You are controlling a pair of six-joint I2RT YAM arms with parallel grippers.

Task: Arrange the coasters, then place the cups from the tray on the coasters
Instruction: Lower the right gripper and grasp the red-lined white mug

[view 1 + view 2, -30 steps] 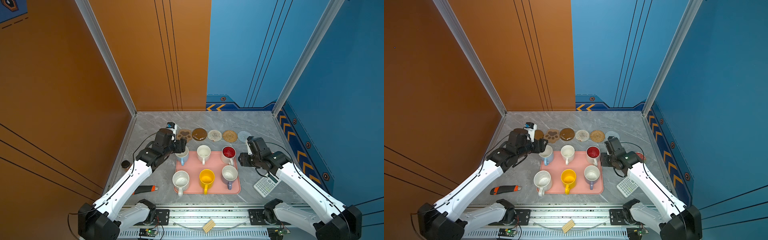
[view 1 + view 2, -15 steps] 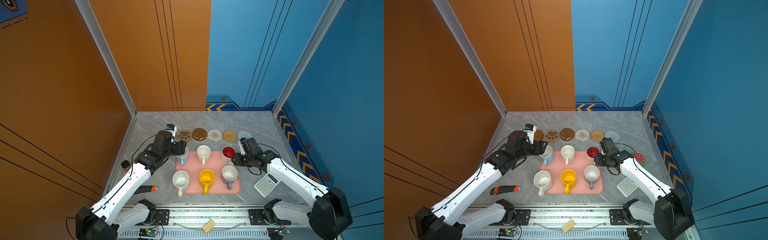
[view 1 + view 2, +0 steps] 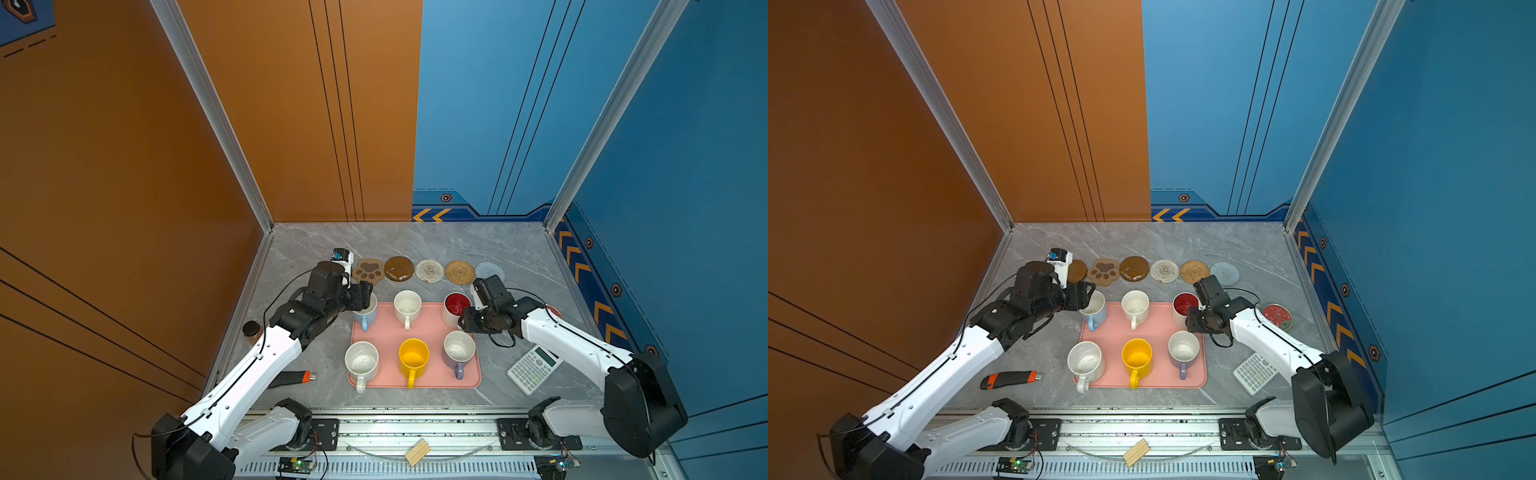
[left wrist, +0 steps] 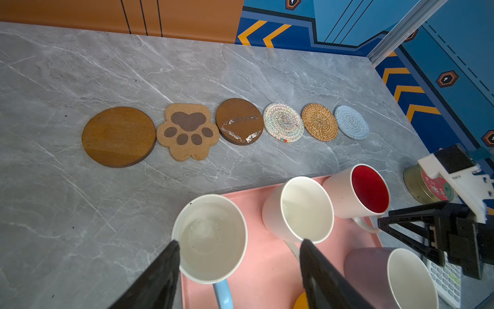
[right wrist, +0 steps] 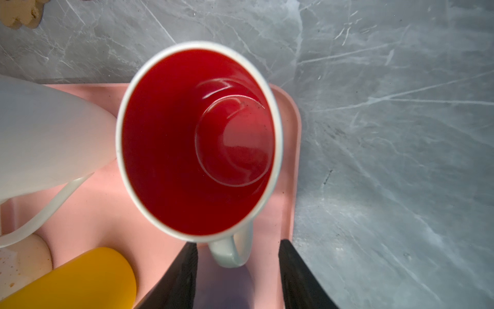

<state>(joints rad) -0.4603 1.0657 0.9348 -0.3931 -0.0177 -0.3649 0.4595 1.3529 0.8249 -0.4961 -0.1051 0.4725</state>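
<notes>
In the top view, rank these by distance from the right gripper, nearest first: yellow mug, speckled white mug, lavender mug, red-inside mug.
1. red-inside mug: right beside the right gripper, at the far right corner of the tray.
2. lavender mug: near right corner.
3. yellow mug: middle of the near row.
4. speckled white mug: near left corner.

No legible text. Yellow chevron signs [image 3: 432,215] on blue wall trim [image 3: 465,210]; calculator [image 3: 534,370] keys, tin lid [image 3: 1277,316] print unreadable.
</notes>
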